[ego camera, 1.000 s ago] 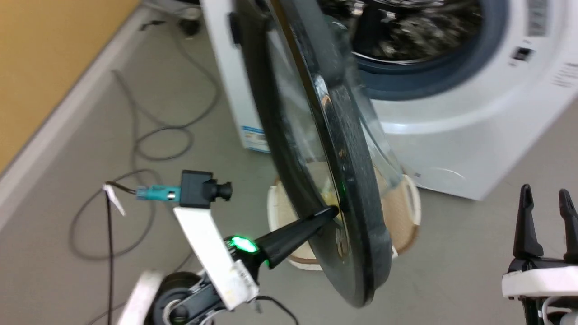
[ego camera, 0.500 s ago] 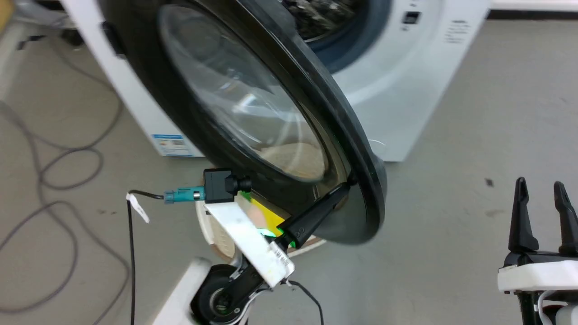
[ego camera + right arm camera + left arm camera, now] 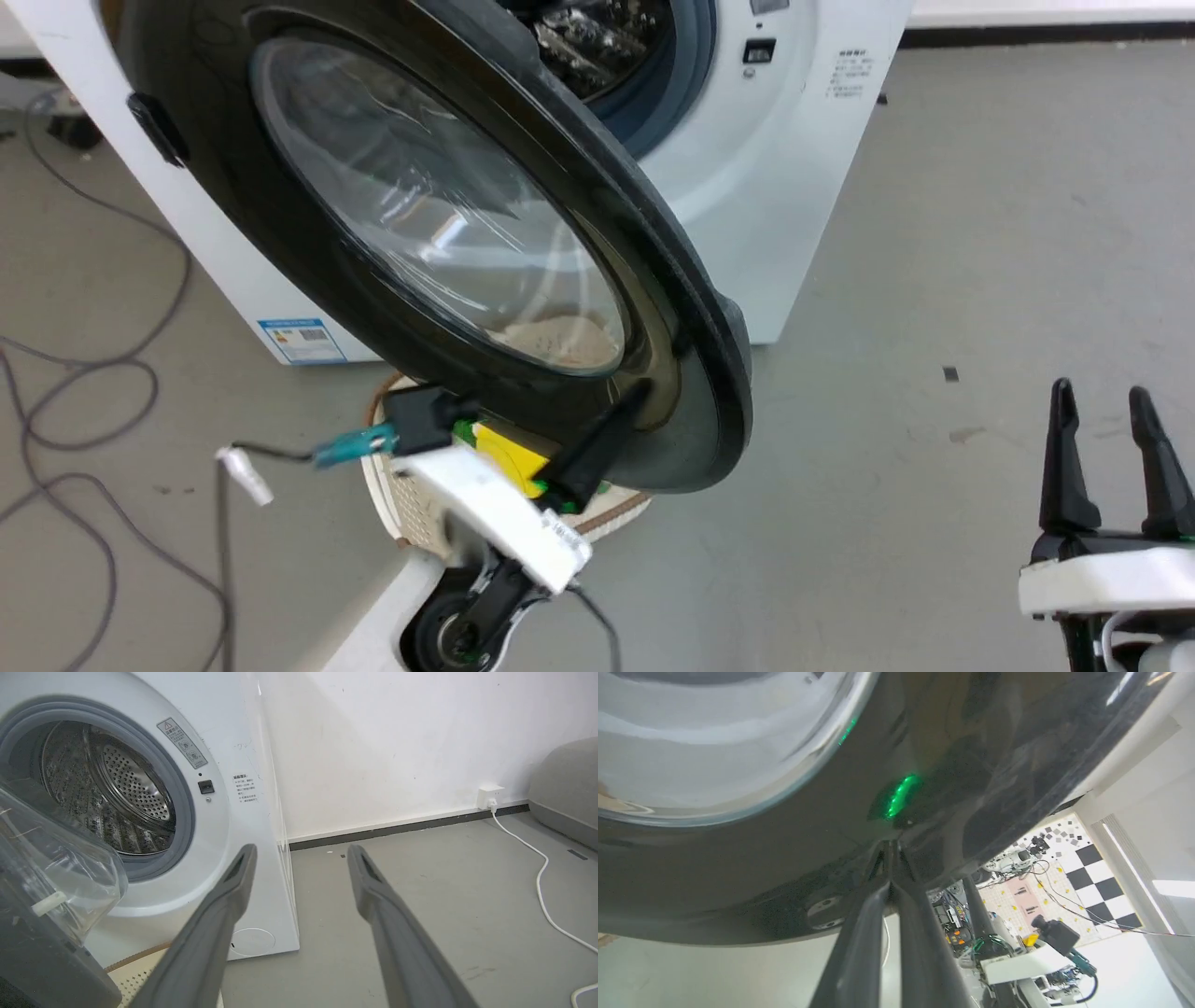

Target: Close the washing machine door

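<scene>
Swung the washing machine door (image 3: 420, 215) closer to the washing machine (image 3: 775, 187) since a second ago. Not shut yet, with the drum (image 3: 597, 37) peeking out at 12 o'clock. Just off the black rim (image 3: 681, 411) at 5 o'clock of the door, the left gripper (image 3: 627, 403), fingers (image 3: 859, 933) squeezed together, holding nothing. Parked at 4 o'clock, the right gripper (image 3: 1097, 401), fingers (image 3: 210, 933) spread wide apart around nothing. Sitting under the door at 6 o'clock, a cream basket (image 3: 420, 504).

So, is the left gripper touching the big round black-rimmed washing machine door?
Not touching. Left wrist view: the left gripper has its closed tips just short of the washing machine door, a small gap between.
</scene>
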{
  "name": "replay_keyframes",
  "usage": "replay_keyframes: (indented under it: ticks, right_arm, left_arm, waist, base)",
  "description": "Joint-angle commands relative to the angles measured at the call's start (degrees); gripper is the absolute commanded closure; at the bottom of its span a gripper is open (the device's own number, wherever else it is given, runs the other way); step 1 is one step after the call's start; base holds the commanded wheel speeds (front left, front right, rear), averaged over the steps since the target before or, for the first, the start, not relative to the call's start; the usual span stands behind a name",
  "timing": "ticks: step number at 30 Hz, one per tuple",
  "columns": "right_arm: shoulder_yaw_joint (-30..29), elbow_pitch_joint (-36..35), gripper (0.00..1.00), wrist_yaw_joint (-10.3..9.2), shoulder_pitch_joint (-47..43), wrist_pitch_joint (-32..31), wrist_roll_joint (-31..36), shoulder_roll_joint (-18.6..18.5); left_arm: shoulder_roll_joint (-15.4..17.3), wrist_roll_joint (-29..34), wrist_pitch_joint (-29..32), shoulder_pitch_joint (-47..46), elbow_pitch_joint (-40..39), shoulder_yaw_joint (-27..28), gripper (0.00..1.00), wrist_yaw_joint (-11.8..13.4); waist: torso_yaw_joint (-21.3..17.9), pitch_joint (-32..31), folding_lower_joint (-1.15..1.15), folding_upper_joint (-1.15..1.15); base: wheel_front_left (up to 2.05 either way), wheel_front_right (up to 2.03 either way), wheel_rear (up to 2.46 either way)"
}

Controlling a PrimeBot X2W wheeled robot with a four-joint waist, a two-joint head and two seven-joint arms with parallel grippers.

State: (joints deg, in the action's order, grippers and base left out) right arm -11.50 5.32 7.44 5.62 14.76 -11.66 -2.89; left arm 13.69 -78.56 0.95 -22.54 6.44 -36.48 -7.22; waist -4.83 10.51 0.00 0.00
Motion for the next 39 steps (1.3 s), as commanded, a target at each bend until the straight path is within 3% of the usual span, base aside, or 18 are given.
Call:
replay_keyframes:
  ticks: [1,5,8,14,17,18,19,20,23,26,34,39]
  right_arm:
    - [0.4,-0.3,0.00,0.05,-1.2,0.2,0.6,0.0]
    - [0.9,-1.2,0.00,0.05,-2.2,0.2,1.9,0.0]
    - [0.3,-2.1,0.00,0.05,-2.4,0.2,2.4,0.0]
    - [-0.9,-4.8,0.00,0.05,-2.4,0.2,2.8,0.0]
    - [-0.4,-6.6,0.00,0.05,-2.2,0.2,3.5,0.0]
    - [-0.4,-6.6,0.00,0.05,-2.2,0.2,3.5,0.0]
    - [-0.2,-7.9,0.00,0.05,-1.7,0.2,3.5,0.0]
    - [-0.2,-7.9,0.00,0.05,-1.7,0.2,3.5,0.0]
    - [0.0,-9.8,0.00,0.05,-0.7,0.2,3.4,0.0]
    - [2.4,-12.8,0.00,0.05,0.6,0.2,5.0,0.0]
    - [10.7,-20.9,0.00,0.05,4.1,0.2,4.1,-0.3]
    - [17.7,-23.3,0.00,0.05,5.3,0.2,1.6,-3.6]
  left_arm:
    - [1.7,3.2,-3.3,-0.8,1.3,-1.2,1.00,-0.3]
    - [4.6,10.6,-12.2,-1.6,4.6,-3.2,1.00,-0.3]
    - [5.9,17.7,-15.4,-2.5,8.1,-1.0,1.00,0.4]
    - [3.5,38.4,-15.9,-0.6,4.4,14.5,1.00,9.0]
    - [2.1,47.1,-15.9,2.5,0.9,20.5,0.02,12.3]
    - [2.1,47.1,-15.9,2.5,0.9,20.5,0.02,12.3]
    - [2.0,53.5,-15.9,4.7,-1.5,23.2,0.00,15.0]
    - [2.0,53.5,-15.9,4.7,-1.5,23.2,0.00,15.0]
    - [2.0,61.0,-15.9,8.3,-4.4,25.8,0.00,18.9]
    - [1.6,65.6,-15.9,12.1,-6.2,27.0,0.00,21.2]
    - [0.1,68.8,-15.9,19.3,-7.9,29.6,0.00,20.8]
    - [-1.7,70.1,-15.9,21.3,-8.4,31.4,0.00,21.0]
  waist:
    - [0.8,-1.1,0.00,0.00]
    - [1.8,-2.7,0.00,0.00]
    - [2.6,-3.6,0.00,0.00]
    - [4.8,-4.4,0.00,0.00]
    - [5.6,-4.8,0.00,0.00]
    - [5.6,-4.8,0.00,0.00]
    - [6.2,-5.1,0.00,0.00]
    - [6.2,-5.1,0.00,0.00]
    - [7.0,-5.5,0.00,0.00]
    - [8.0,-5.9,0.00,0.00]
    - [10.2,-6.2,0.00,0.00]
    - [11.4,-6.5,0.00,0.00]
  base:
    - [0.00,0.00,0.00]
    - [0.00,0.00,0.00]
    - [0.00,0.00,0.00]
    - [0.00,0.00,0.00]
    - [0.00,0.00,0.00]
    - [0.00,0.00,0.00]
    - [0.00,0.00,0.00]
    - [0.00,0.00,0.00]
    - [0.00,0.00,0.00]
    - [0.00,0.00,0.00]
    - [0.00,0.00,0.00]
    - [0.00,0.00,0.00]
